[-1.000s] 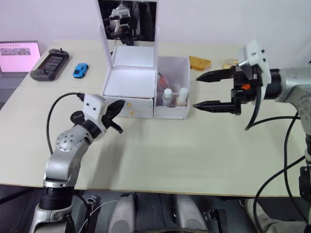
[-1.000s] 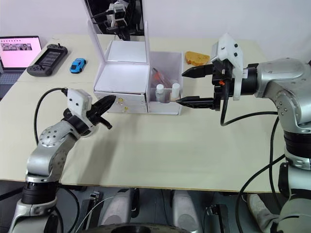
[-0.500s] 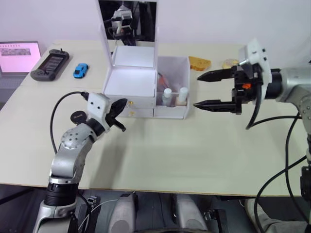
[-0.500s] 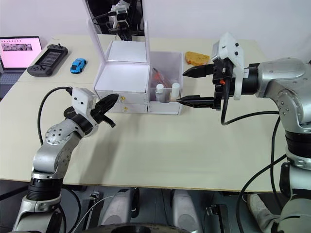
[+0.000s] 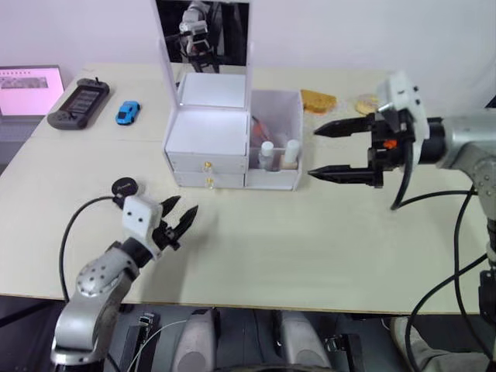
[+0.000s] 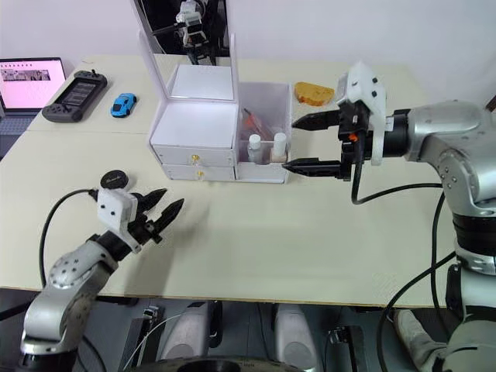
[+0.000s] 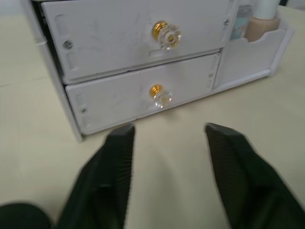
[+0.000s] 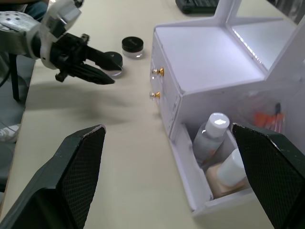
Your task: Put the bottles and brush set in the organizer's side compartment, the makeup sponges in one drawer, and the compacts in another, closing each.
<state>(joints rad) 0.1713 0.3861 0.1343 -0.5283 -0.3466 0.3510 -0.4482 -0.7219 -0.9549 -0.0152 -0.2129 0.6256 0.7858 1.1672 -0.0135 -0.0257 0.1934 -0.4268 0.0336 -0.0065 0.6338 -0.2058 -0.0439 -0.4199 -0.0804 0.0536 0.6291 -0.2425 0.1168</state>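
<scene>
Laboratory or office test bench: a plain beige table (image 5: 310,248) against a bare white wall, with cables trailing over its edge, a laptop (image 5: 29,89) showing a pink screen, a handheld game console (image 5: 79,102), and a blue toy car (image 5: 129,112).

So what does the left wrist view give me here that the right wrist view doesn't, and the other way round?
Left wrist view: a close look at the organizer's front. Both gold-knobbed drawers look shut, seen past the left gripper with its fingers apart.

Right wrist view: the mirror lid, the brush set in the side compartment, a round black compact on the table, and the open right gripper.

Both: the two drawer knobs, the left gripper, and the beige bottle standing in the side compartment.
</scene>
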